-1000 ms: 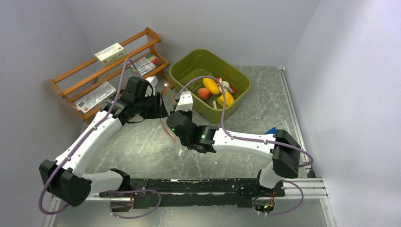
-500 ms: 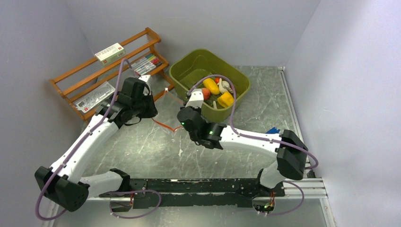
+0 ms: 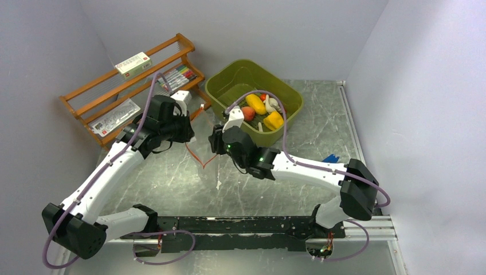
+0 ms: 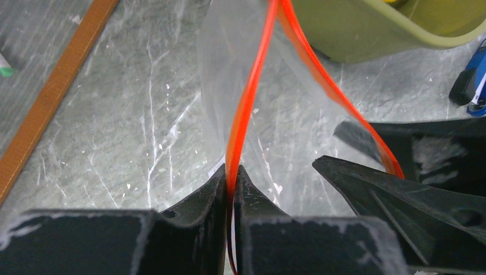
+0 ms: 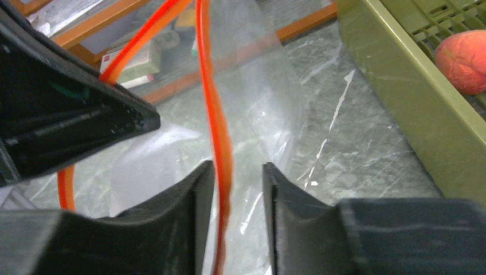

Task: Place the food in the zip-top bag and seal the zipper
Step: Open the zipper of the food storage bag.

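Note:
The clear zip-top bag (image 3: 202,150) hangs between my two grippers above the table, its red-orange zipper (image 3: 203,162) sagging in a V. My left gripper (image 4: 231,179) is shut on one side of the zipper strip (image 4: 246,103). My right gripper (image 5: 238,172) is open; the other strip (image 5: 220,143) runs between its fingers, close to the left finger, with a gap to the right one. The food lies in the olive basket (image 3: 229,80): yellow pieces (image 3: 255,103), a red-orange round one (image 3: 248,113) that also shows in the right wrist view (image 5: 464,54), and a white piece (image 3: 269,103).
A wooden rack (image 3: 109,97) at the back left holds markers (image 3: 177,77) and a small box (image 3: 133,64). A blue object (image 3: 330,158) lies on the table just behind the right forearm. The basket wall (image 5: 395,86) is close to my right gripper.

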